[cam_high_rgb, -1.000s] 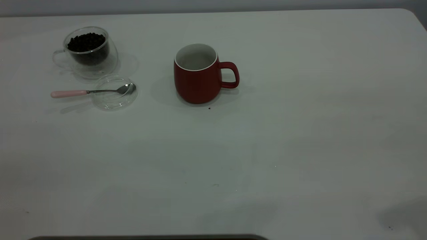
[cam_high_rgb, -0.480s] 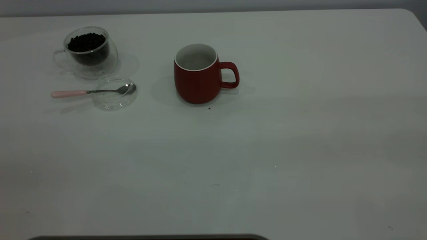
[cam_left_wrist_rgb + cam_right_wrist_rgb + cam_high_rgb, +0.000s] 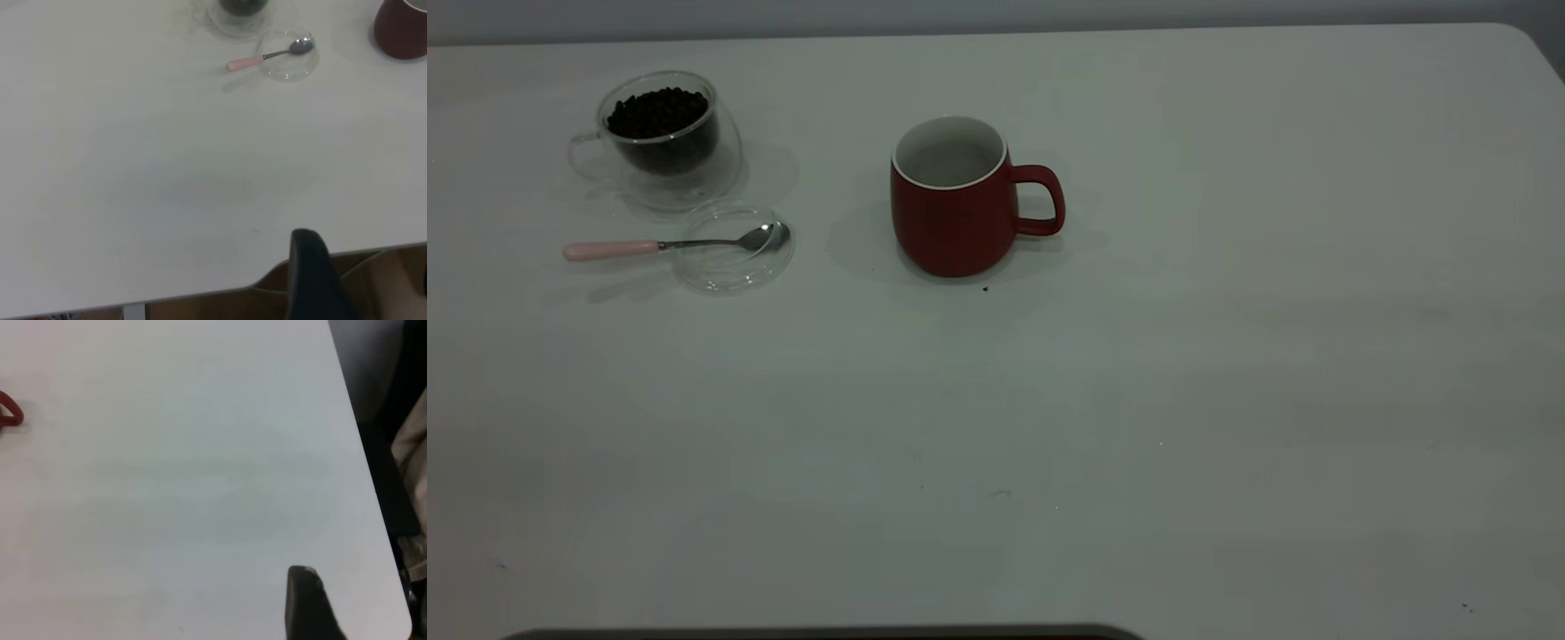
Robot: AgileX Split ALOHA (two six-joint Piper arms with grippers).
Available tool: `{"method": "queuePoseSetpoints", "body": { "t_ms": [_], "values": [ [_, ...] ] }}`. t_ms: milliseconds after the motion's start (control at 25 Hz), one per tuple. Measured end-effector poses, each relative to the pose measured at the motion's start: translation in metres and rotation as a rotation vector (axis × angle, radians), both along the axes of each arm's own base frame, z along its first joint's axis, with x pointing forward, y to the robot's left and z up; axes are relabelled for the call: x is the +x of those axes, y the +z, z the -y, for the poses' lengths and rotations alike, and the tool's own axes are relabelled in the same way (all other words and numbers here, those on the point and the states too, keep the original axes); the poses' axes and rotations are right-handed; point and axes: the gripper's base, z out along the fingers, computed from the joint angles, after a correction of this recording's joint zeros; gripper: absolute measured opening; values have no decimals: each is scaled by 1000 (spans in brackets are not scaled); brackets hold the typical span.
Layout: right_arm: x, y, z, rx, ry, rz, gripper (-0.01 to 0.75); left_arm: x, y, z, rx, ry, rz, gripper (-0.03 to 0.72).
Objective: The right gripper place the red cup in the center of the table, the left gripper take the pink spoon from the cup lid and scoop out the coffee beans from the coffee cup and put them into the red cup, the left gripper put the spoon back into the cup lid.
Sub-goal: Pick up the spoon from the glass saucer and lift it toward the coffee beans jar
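Observation:
The red cup [image 3: 951, 200] stands upright near the middle of the table [image 3: 1227, 356], with its handle toward the right and nothing showing inside. At the far left, the clear coffee cup [image 3: 663, 138] holds dark coffee beans [image 3: 656, 111]. Just in front of it lies the cup lid [image 3: 729, 249]. The pink spoon [image 3: 667, 244] rests with its metal bowl in the lid and its handle sticking out left. My left gripper [image 3: 313, 280] hangs over the table's near edge, far from the spoon [image 3: 267, 59]. My right gripper [image 3: 303, 603] is by the table's right edge, far from the cup's handle [image 3: 10, 410].
A tiny dark speck [image 3: 985, 288] lies just in front of the red cup. Neither arm shows in the exterior view. The table's rounded edge [image 3: 373, 520] runs beside the right gripper, with dark objects beyond it.
A dark shadow at the table's near right corner has faded away. The cups, lid and spoon have not moved.

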Motion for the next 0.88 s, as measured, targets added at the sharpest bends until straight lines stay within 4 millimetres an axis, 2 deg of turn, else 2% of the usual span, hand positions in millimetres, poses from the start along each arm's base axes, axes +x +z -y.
{"method": "queuePoseSetpoints", "body": {
  "t_ms": [240,880],
  "values": [
    [-1,0,0,-3,55,5,438,0,0,0,-1,1,0,451],
    [-1,0,0,-3,59,6,438,0,0,0,-1,1,0,451]
  ]
}}
